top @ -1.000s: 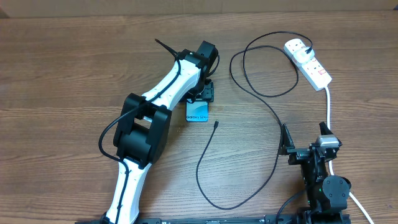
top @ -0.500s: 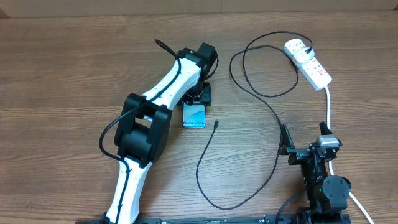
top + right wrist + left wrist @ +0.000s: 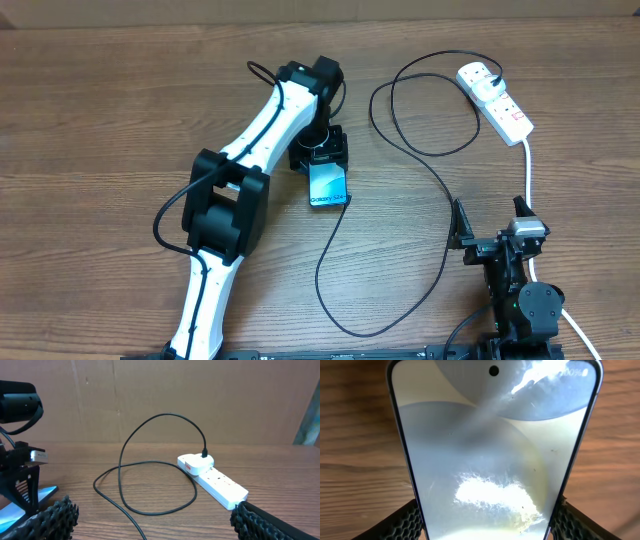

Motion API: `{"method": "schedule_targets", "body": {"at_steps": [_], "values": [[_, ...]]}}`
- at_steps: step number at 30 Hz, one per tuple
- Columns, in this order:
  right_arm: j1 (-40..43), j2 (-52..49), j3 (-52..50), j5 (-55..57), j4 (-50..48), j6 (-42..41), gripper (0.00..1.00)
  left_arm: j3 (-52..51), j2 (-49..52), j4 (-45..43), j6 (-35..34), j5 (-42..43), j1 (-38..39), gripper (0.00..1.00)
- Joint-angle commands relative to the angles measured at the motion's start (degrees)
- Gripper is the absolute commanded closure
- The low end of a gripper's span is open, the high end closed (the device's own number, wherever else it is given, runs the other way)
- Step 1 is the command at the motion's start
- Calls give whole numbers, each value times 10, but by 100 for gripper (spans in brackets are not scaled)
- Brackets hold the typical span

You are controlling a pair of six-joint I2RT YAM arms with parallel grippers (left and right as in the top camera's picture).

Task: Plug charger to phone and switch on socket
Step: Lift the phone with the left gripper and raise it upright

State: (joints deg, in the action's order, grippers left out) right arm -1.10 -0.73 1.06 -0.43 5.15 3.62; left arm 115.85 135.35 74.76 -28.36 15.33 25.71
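At mid-frame the left gripper [image 3: 322,160] is clamped on the phone [image 3: 328,186], the charger [image 3: 440,180] tip just beside its lower edge but not in (plug already in the socket [image 3: 505,108], upper right), switching seemingly left, right gripper [image 3: 490,228] agape.

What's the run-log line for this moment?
left pincer: grips phone | right pincer: open, empty | charger: plug in socket
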Motion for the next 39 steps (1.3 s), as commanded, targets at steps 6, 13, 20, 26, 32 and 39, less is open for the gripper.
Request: {"method": "schedule_targets", "body": {"at_steps": [6, 13, 20, 26, 32, 39], "values": [[4, 6, -6, 3, -3, -2, 0, 17, 3, 1, 1, 287, -53, 35], [4, 6, -6, 3, -3, -2, 0, 17, 3, -1, 1, 466, -88, 35], [4, 6, -6, 3, -3, -2, 0, 17, 3, -17, -7, 645, -112, 35], [4, 6, -6, 3, -3, -2, 0, 17, 3, -20, -47, 707, -120, 34], [4, 6, -6, 3, -3, -2, 0, 17, 3, -70, -85, 752, -128, 35], [4, 6, -6, 4, -65, -4, 0, 17, 3, -90, -107, 752, -143, 34]]}}
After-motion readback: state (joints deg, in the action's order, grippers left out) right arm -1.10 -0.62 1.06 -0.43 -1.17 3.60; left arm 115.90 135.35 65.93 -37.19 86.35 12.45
